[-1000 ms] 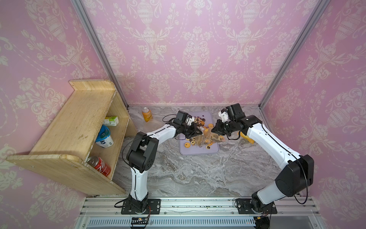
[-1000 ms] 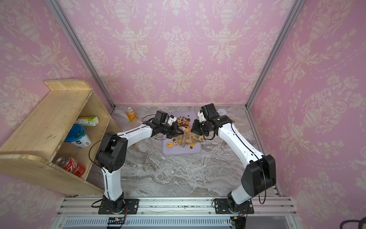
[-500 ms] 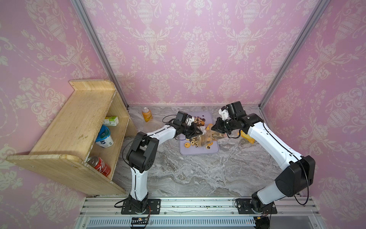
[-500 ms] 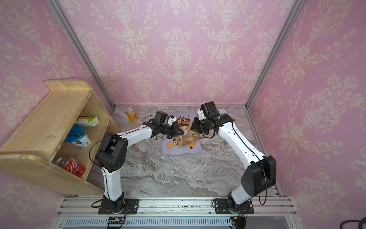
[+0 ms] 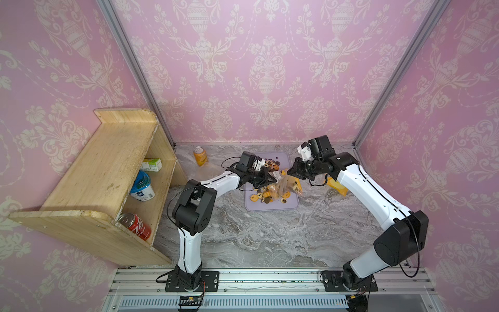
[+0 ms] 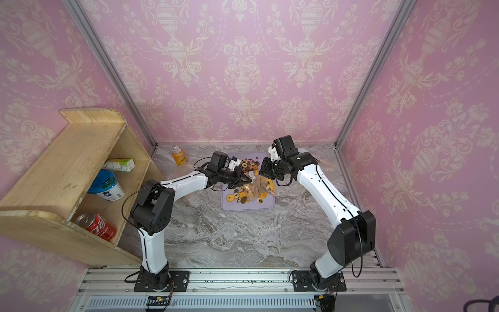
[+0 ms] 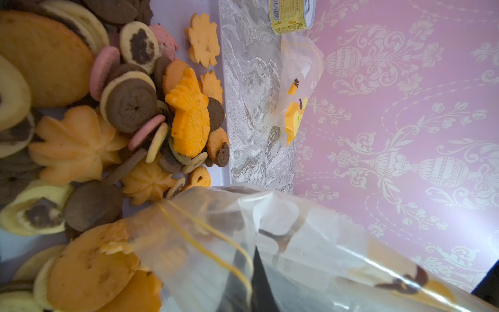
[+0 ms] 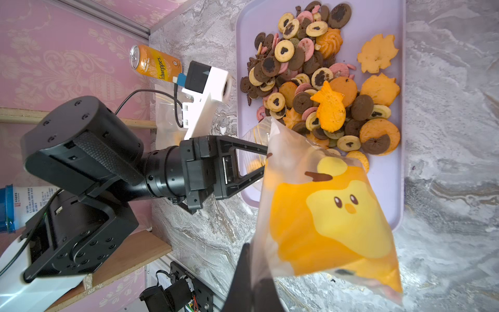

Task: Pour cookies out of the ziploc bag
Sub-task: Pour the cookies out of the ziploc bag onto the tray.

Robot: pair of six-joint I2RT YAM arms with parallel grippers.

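Right wrist view — left jaws and right jaws pinched closed on the ziploc bag point(image 8: 324, 216).

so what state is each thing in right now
tray, flat on the table
bag, open, mouth down over the tray
cookies, piled on the tray, a few at the bag's mouth
left end effector, shut on the bag
right end effector, shut on the bag

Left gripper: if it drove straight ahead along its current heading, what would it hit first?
The ziploc bag: the left gripper is shut on its edge and points straight into it. Past the bag, the line seems to lead toward the right gripper facing it, though depth is hard to judge.
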